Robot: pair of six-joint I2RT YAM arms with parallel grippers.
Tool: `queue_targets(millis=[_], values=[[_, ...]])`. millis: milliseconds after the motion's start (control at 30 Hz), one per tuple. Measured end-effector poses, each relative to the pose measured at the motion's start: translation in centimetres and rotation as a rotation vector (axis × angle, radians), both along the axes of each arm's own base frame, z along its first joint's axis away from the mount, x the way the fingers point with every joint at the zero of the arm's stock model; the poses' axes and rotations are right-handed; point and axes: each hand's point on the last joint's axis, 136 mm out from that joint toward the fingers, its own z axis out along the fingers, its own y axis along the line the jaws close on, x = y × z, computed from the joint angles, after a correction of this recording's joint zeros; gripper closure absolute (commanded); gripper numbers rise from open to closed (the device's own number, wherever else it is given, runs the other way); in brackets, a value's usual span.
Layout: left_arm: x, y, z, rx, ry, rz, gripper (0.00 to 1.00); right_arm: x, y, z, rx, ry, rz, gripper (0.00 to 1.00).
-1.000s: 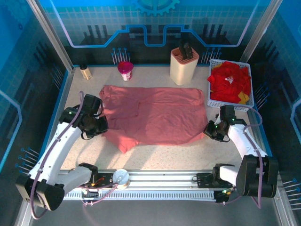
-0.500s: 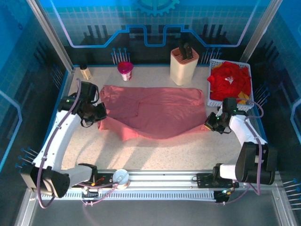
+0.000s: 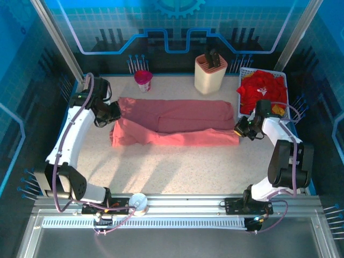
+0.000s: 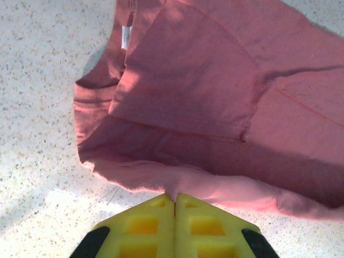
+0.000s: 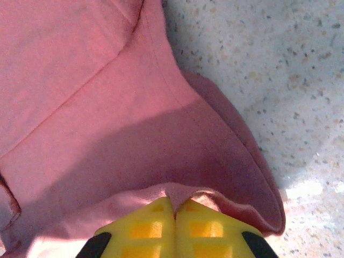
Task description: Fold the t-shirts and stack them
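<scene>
Holding the shirt [image 4: 215,102] pinched in my left pincer [image 4: 174,198] and right pincer [image 5: 174,203], I fear a hard tug slips the edge at their tips free.

table [image 3: 177,166]: speckled beige | walls [image 3: 242,21]: blue patterned panels | light: bright patches on tabletop

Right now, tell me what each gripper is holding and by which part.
Both hold the pink t-shirt. The left gripper pinches its edge at the collar end; the right gripper pinches its edge at the opposite end.
</scene>
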Motion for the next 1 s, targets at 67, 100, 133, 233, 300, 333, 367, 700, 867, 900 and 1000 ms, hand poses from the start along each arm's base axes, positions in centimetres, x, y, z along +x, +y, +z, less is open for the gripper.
queue_targets(millis=[67,100,133,233,300,333,367,700,867,900,1000], values=[[0.9,0.0,0.0,0.001,-0.004,-0.001,1.00,0.5,-0.1,-0.2,0.005,0.003,-0.003,1.00],[1.3,0.0,-0.1,0.001,-0.004,-0.001,1.00,0.7,-0.1,-0.3,0.007,0.005,-0.004,1.00],[1.7,0.0,-0.2,0.001,-0.002,-0.002,1.00,0.9,-0.2,-0.4,0.008,0.007,-0.005,1.00],[2.8,0.0,-0.5,0.006,0.005,-0.011,1.00,1.6,-0.3,-0.6,0.008,0.007,-0.005,1.00],[3.5,0.0,-0.7,0.009,0.006,-0.017,1.00,2.0,-0.4,-0.5,0.007,0.001,-0.005,1.00],[3.7,0.0,-0.7,0.010,0.006,-0.018,1.00,2.2,-0.4,-0.5,0.007,-0.001,-0.005,1.00],[4.1,-0.1,-0.7,0.010,0.007,-0.018,1.00,2.4,-0.5,-0.5,0.007,-0.002,-0.005,1.00],[6.1,-0.1,-2.8,0.019,0.050,-0.040,1.00,3.0,-0.6,-1.4,0.009,0.017,-0.004,1.00],[7.3,-0.1,-2.7,0.022,0.044,-0.046,1.00,3.0,-0.6,-1.5,0.009,0.019,-0.004,1.00],[7.6,-0.1,-2.6,0.023,0.038,-0.046,1.00,3.0,-0.6,-1.5,0.009,0.019,-0.004,1.00],[8.5,-0.2,-2.4,0.023,0.028,-0.048,1.00,3.0,-0.6,-1.7,0.010,0.024,-0.004,1.00]])
